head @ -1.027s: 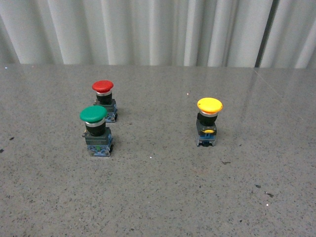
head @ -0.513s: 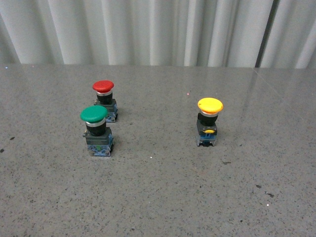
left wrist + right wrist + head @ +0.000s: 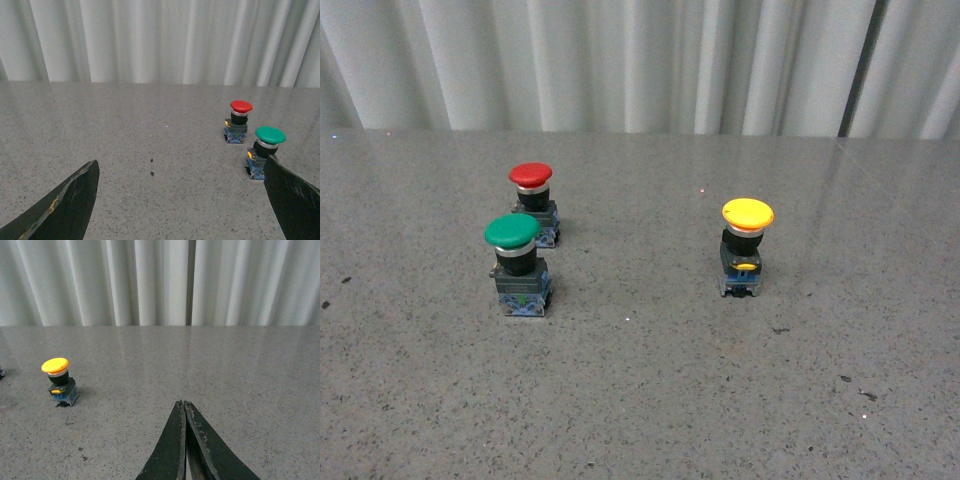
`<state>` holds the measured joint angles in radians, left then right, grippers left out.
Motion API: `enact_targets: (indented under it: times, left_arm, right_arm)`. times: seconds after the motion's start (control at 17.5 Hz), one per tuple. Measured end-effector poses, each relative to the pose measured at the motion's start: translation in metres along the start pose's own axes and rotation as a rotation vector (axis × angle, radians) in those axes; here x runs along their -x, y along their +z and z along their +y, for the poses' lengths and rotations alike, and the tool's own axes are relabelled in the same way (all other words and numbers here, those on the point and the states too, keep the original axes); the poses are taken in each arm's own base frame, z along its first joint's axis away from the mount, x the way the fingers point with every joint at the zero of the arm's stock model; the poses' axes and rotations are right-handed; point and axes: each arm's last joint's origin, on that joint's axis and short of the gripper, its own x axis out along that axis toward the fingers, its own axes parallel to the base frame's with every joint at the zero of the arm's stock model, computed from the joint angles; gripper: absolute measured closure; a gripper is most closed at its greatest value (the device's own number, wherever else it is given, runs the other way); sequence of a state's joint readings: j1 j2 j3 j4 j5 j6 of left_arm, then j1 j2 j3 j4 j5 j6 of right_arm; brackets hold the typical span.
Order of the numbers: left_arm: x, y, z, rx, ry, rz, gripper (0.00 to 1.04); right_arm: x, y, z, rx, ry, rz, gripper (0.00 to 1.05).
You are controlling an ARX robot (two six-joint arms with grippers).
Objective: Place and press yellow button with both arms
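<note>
The yellow button (image 3: 746,247) stands upright on the grey table, right of centre in the front view, with a yellow cap, black body and bluish base. It also shows in the right wrist view (image 3: 59,381), far off to one side of my right gripper (image 3: 183,402), whose black fingers are pressed together and empty. My left gripper (image 3: 182,162) is open and empty over bare table; its fingers (image 3: 75,200) frame the view. Neither arm shows in the front view.
A green-capped button (image 3: 516,263) and a red-capped button (image 3: 533,200) stand close together at the left of the grey speckled table (image 3: 640,390). Both show in the left wrist view, the green one (image 3: 265,157) beside one finger, the red one (image 3: 238,121) behind. White curtains hang behind.
Nothing has moved on the table; the front view has shifted by a pixel or two only.
</note>
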<state>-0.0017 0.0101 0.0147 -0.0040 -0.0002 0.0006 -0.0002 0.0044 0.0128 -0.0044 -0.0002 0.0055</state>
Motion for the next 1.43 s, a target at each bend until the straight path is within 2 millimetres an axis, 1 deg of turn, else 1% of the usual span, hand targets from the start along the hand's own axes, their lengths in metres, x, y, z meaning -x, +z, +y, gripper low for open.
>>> enact_targets:
  times: [0.23, 0.46, 0.51, 0.68, 0.74, 0.8, 1.43]
  left_arm:
    - [0.0, 0.0, 0.0, 0.0, 0.0, 0.0, 0.07]
    - [0.0, 0.0, 0.0, 0.0, 0.0, 0.0, 0.07]
    - [0.0, 0.0, 0.0, 0.0, 0.0, 0.0, 0.07]
    - [0.0, 0.0, 0.0, 0.0, 0.0, 0.0, 0.07]
    - [0.0, 0.0, 0.0, 0.0, 0.0, 0.0, 0.07]
    - [0.0, 0.0, 0.0, 0.0, 0.0, 0.0, 0.07]
    - [0.0, 0.0, 0.0, 0.0, 0.0, 0.0, 0.07]
  right_arm:
    - [0.0, 0.0, 0.0, 0.0, 0.0, 0.0, 1.03]
    - [0.0, 0.0, 0.0, 0.0, 0.0, 0.0, 0.59]
    - [0.0, 0.0, 0.0, 0.0, 0.0, 0.0, 0.44]
    - [0.0, 0.0, 0.0, 0.0, 0.0, 0.0, 0.11]
    - [0.0, 0.0, 0.0, 0.0, 0.0, 0.0, 0.05]
    - [0.0, 0.0, 0.0, 0.0, 0.0, 0.0, 0.07]
    - [0.0, 0.0, 0.0, 0.0, 0.0, 0.0, 0.06]
